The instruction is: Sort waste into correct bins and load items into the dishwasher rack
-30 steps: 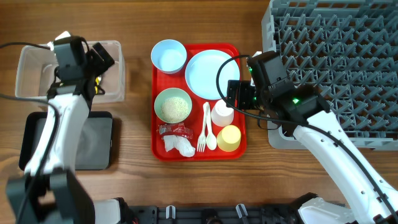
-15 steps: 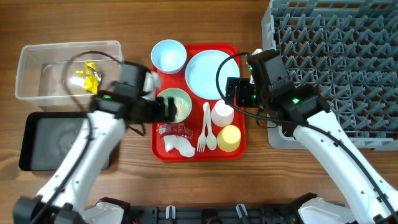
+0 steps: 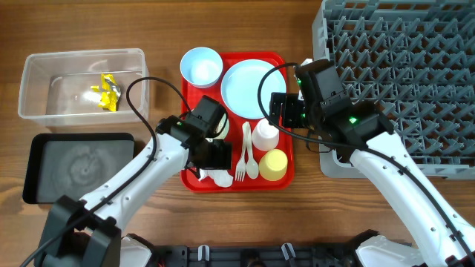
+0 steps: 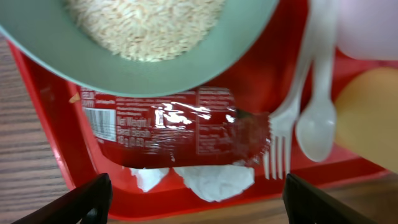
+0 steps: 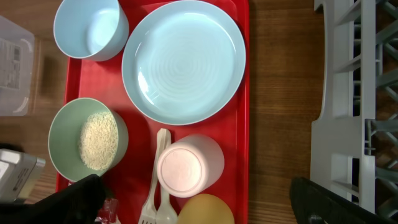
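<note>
**A:** So, where does our left tool [image 4: 198, 200] stand?

**B:** We see it hanging over the near left corner of the flat red plastic serving tray [image 4: 53, 134]. Its two fingers are spread wide, with nothing between them. Below lies the flat red-and-clear plastic wrapper [image 4: 177, 127]. The rim of the pale green round bowl [image 4: 155, 68] of white crumbs [image 4: 146, 25] hides the wrapper's far edge. The white crumpled tissue [image 4: 211, 180] touches its near edge.

**A:** How do we take the wrapper well?

**B:** We judge it best to come straight down on its free middle and pinch across the short side. Then we lift gently, so the bowl is not tipped and the tissue is not dragged along.

**A:** What room do we have?

**B:** Little to the right, where the white plastic fork [image 4: 291, 118] lies just beside the wrapper's end. The tray lip is close on the near side. Leftward, the wooden tabletop [image 3: 159, 44] is open toward the clear plastic rectangular tub [image 3: 44, 74] and the black rectangular tray [image 3: 82, 167]. Our right tool [image 3: 285, 111] hovers wide open and empty near the white round cup [image 3: 265, 136], well apart from the wrapper.
</note>
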Action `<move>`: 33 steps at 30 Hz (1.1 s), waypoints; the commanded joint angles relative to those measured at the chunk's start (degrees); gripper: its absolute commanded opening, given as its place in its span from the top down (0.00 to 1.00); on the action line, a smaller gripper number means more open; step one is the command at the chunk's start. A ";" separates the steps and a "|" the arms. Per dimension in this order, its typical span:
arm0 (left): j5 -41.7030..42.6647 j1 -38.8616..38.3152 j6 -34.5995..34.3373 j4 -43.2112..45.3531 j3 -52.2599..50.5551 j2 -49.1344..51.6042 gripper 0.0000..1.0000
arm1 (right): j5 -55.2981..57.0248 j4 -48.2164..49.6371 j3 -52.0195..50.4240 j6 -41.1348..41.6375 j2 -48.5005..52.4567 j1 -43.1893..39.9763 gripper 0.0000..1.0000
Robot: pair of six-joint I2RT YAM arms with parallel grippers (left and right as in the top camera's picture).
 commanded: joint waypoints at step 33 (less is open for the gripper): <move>-4.02 -0.31 -4.92 1.51 0.76 7.80 0.96 | 1.66 -0.11 0.63 0.57 -0.42 -0.02 0.00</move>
